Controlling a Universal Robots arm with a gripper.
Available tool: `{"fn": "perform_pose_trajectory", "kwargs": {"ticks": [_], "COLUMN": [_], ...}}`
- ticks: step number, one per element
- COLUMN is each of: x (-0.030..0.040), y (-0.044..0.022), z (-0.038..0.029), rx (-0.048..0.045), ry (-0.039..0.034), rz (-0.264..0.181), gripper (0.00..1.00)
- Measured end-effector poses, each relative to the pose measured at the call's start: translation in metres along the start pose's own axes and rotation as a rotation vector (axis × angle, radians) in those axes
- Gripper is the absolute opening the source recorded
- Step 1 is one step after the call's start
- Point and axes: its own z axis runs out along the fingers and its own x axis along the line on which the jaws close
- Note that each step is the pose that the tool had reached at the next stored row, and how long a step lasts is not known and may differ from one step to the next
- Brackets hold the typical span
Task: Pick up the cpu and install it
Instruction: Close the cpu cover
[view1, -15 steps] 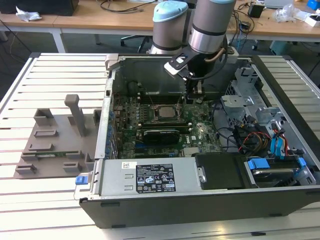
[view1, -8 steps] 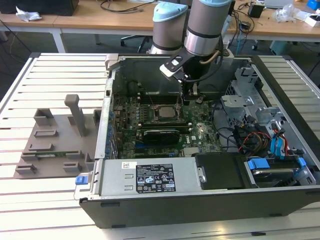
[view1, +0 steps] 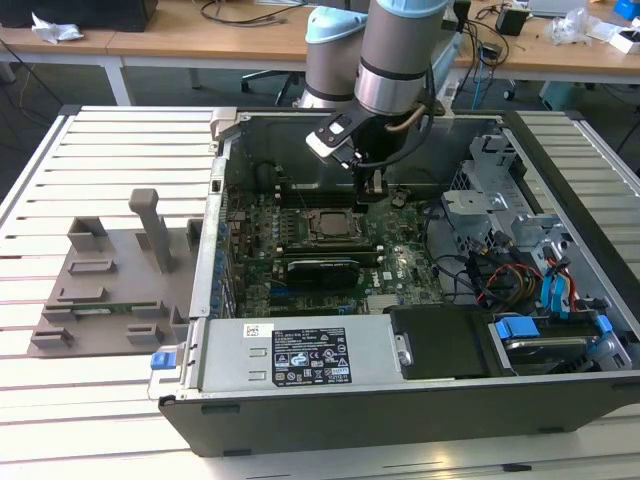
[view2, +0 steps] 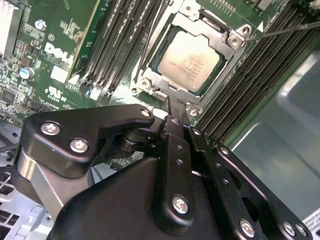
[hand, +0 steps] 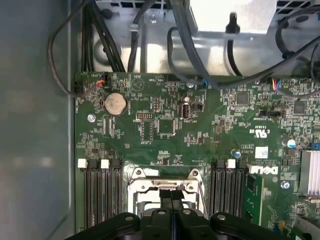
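My claw (hand: 170, 195) is closed all the way, fingers pressed together, holding nothing. The cpu (view2: 191, 59) lies flat inside its metal frame (view2: 150, 82) on the green board (hand: 150, 130), just past my fingertips. My black claw hides the frame's near edge, so I cannot tell if my tips touch it. Long black slots (view2: 117, 45) crowd both sides of the frame. The walls of the computer box (view1: 400, 400) stand all around.

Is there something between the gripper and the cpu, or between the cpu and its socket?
Nothing visible does. In the second wrist view the cpu lies bare inside the socket frame. The gripper, jaws shut, hangs at the frame's edge, with no cable or part between it and the chip.
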Motion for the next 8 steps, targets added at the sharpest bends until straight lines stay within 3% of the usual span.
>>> {"fn": "perform_pose_trajectory", "kwargs": {"ticks": [6, 8], "x": [0.0003, 0.0005], "y": [-0.0085, -0.0124], "z": [0.0077, 0.0141], "rx": [0.0, 0.0], "ry": [0.0, 0.0], "rz": [0.0, 0.0], "gripper": [0.11, 0.11]}}
